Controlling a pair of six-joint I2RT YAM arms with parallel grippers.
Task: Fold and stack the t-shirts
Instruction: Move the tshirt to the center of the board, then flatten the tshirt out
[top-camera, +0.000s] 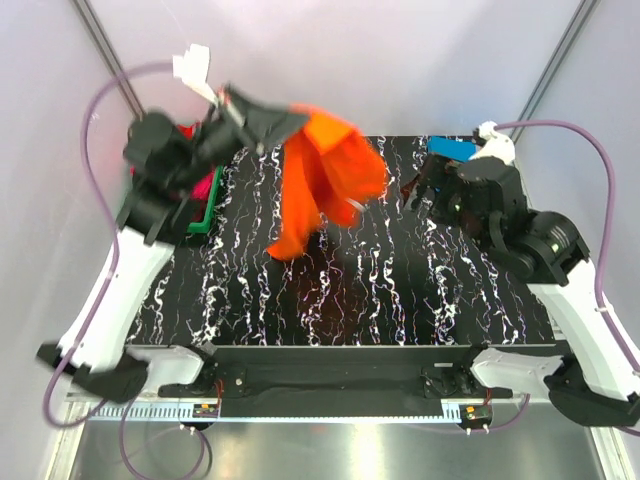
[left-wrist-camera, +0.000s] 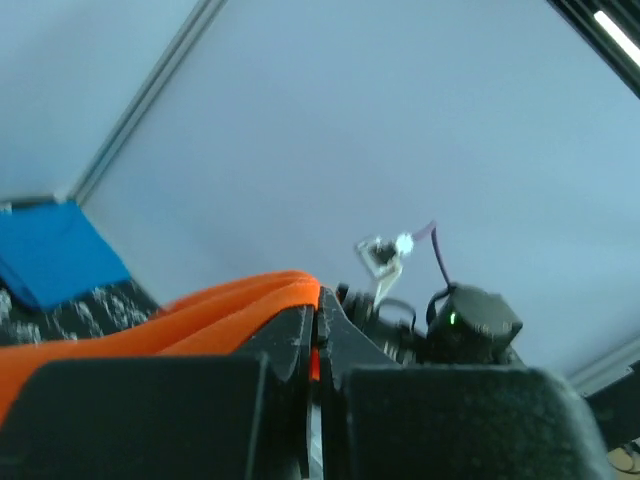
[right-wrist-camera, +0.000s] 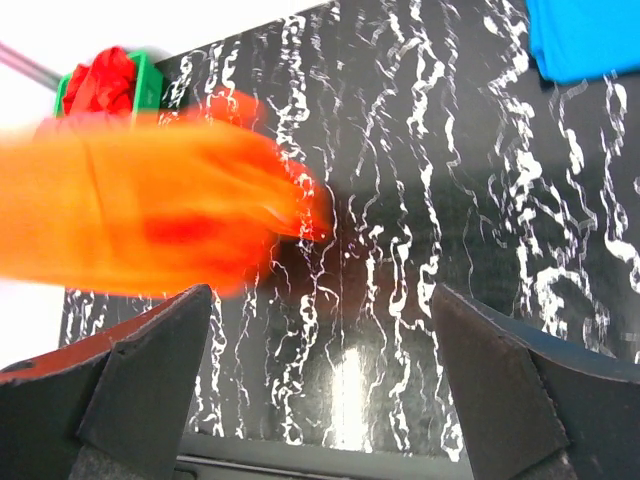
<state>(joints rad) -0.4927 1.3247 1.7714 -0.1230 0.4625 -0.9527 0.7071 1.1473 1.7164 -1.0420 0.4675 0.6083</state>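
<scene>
Above the bench (top-camera: 400, 300), my left jaws clamp the orange shirt (top-camera: 325, 180), held up; right jaws gape empty. Next, I reckon: spread it flat for folding.

Tabletop (top-camera: 400, 290) apparently free beneath dangling orange shirt (top-camera: 325, 180).

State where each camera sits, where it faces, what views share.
Top external: above, behind the bases, looking down on the table; both arms, left gripper holding the orange t-shirt.
Left wrist: faces the right arm; own shut fingers pinch orange cloth.
Right wrist: tilted down at the table; own open fingers.
Shared: orange t-shirt, all three.
</scene>
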